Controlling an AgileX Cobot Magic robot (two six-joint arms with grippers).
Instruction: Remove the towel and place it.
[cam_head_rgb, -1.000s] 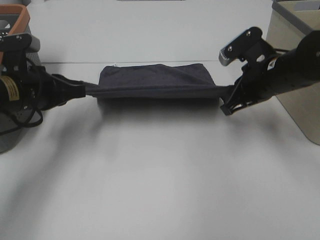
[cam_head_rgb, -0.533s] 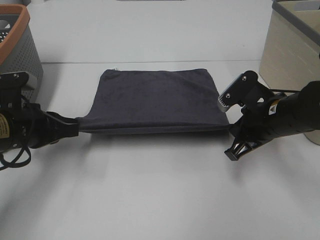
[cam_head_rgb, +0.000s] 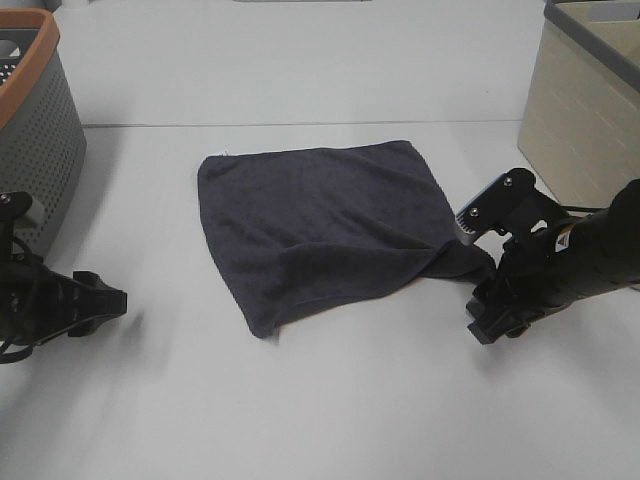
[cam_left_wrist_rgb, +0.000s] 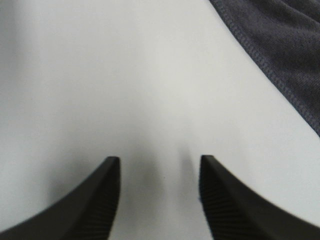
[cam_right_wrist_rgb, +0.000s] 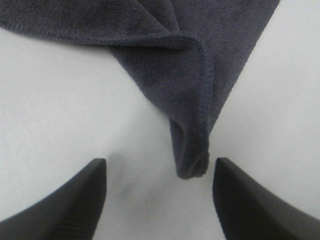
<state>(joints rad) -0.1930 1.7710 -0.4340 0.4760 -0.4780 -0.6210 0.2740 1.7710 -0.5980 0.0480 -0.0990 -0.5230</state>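
The towel (cam_head_rgb: 320, 225) lies spread on the white counter (cam_head_rgb: 330, 410), near its middle, a dark charcoal-grey cloth with a soft, fuzzy terry nap and a stitched hem along its edges. It is roughly square but skewed. The far edge runs fairly straight, the corner at 7 o'clock comes to a rounded point, and a soft ridge crosses the near half. The corner at 4 o'clock is folded over and bunched into a narrow twisted tail. Counting 12 o'clock as the counter's far side, the right tool (cam_head_rgb: 485, 325) sits at about 4 o'clock of the towel. Its two dark ribbed fingers (cam_right_wrist_rgb: 80, 200) stand apart, and the tip of that tail lies in the gap between them, clamped by neither. The left tool (cam_head_rgb: 118, 300) is at about 8 o'clock, clear of the cloth. It too is spread open, with nothing between its fingers but bare, smooth matte counter. A grey perforated basket (cam_head_rgb: 45, 130) with an orange rim stands at 10 o'clock, and a beige straight-walled bin (cam_head_rgb: 575, 120) with a grey rim stands at 2 o'clock. Both are apart from the towel.
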